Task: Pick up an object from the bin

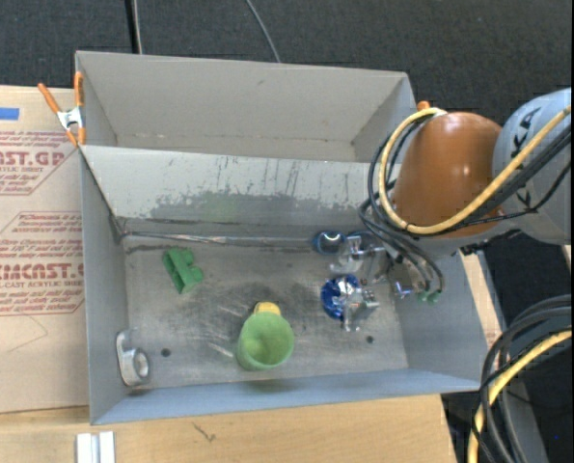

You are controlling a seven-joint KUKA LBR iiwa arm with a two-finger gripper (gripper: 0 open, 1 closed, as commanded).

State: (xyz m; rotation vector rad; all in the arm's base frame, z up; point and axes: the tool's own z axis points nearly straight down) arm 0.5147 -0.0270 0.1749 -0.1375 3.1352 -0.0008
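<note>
Blue shiny piece (336, 297) lies right of the green cup (264, 340), up against my pincer (356, 307) on the side facing that cup. I cannot tell how wide my pincer stands, or whether it grips the piece.

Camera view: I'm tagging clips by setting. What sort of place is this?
Likely a robot-grasping test rig in a lab: a grey metal bin of small loose things, like a green cup, and a cabled robot arm reaching in from the right.
</note>
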